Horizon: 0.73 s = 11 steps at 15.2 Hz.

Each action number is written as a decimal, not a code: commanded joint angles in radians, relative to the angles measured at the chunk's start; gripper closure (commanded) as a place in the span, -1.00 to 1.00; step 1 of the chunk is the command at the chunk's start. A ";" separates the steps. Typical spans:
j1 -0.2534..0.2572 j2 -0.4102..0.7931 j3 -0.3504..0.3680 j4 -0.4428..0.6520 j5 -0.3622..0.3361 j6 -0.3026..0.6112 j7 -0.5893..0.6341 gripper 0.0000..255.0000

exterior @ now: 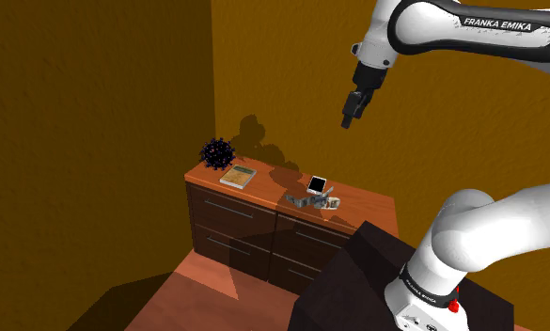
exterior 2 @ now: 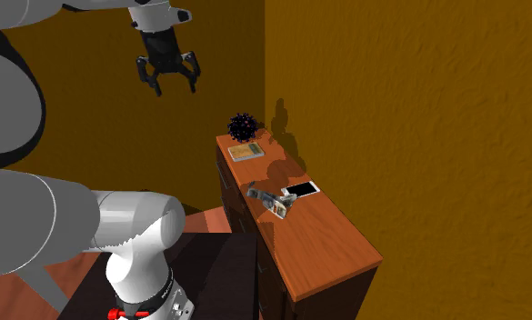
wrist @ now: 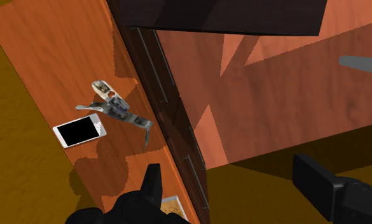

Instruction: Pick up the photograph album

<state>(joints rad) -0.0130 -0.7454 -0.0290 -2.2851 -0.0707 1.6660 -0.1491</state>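
A dark-fronted chest of drawers (exterior: 237, 224) with a reddish-brown wooden top stands against the ochre wall (exterior: 470, 141) in the room's corner, on a reddish wood floor (exterior: 216, 282). A dark spiky ball (exterior: 217, 152) sits on the top at the corner end. Toward the middle lies a white smartphone (exterior: 317, 183) — black screen up — and just beside it, nearer the front edge, a grey hinged tool (exterior: 312, 200) of unidentifiable type.

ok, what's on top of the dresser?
On the dresser top: a dark spiky ball, the tan album, a white phone and a grey gadget. Anything under them is covered.
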 commanded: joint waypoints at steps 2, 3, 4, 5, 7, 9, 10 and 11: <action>0.000 -0.001 -0.019 -0.028 -0.006 0.029 -0.026 -1.00; 0.000 0.001 -0.039 -0.054 -0.012 0.058 -0.053 -1.00; 0.000 0.004 -0.059 -0.078 -0.017 0.088 -0.079 -1.00; 0.000 0.009 -0.079 -0.102 -0.023 0.118 -0.106 -1.00; 0.000 0.025 -0.120 -0.143 -0.035 0.178 -0.160 -1.00; 0.000 0.048 -0.162 -0.179 -0.045 0.240 -0.215 -1.00; 0.001 0.063 -0.184 -0.194 -0.049 0.271 -0.243 -1.00; 0.002 0.080 -0.205 -0.208 -0.053 0.302 -0.271 -1.00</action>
<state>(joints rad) -0.0129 -0.6795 -0.2140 -2.4718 -0.1197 1.9301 -0.3915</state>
